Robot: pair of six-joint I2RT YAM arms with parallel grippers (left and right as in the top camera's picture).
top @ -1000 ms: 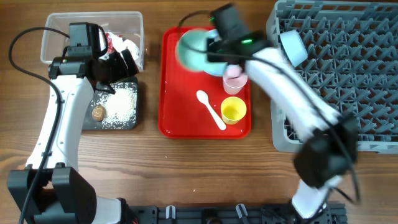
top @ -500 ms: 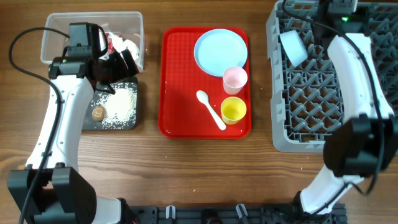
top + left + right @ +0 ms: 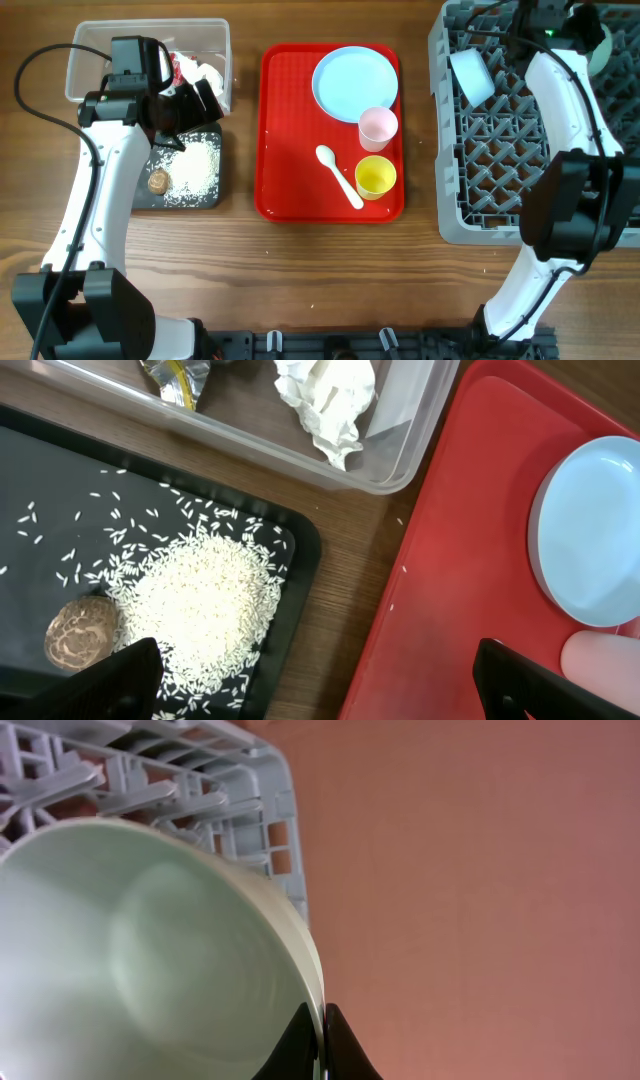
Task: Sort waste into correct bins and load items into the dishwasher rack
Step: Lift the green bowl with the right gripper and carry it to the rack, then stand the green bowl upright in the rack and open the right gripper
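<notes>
I count two robot arms, two bowls, two cups, one plate, one spoon, one flat tray, two bins and one big rack, all on a wooden table [image 3: 330,270].

The clear plastic rectangular tub [image 3: 95,50] holds a shiny yellow snack wrapper [image 3: 175,375], a bit of red wrapper [image 3: 180,68] and a crumpled white paper scrap [image 3: 325,400]. The arm hides part of this tub, so I cannot count more. Right beside it is the shallow black rectangular tray [image 3: 208,196]. In it are a heap of loose white rice grains [image 3: 195,165] and one small brown round bit [image 3: 158,182].

The left gripper [image 3: 320,690] hangs over the black tray's edge with its jaws spread wide and nothing between them.

The large flat red tray [image 3: 290,130] holds four things: the pale-blue round plate [image 3: 355,82], the pink cup [image 3: 378,128], the yellow cup [image 3: 376,176] and the white plastic spoon [image 3: 338,175].

The large square grey plastic rack [image 3: 500,140] has one pale-blue bowl [image 3: 470,75] in it, near its far left corner.

The right gripper [image 3: 322,1038] is at the rack's far right corner. Its jaws are pinched tight on the rim of the pale-green bowl [image 3: 130,950]. I cannot tell if the bowl touches the rack
</notes>
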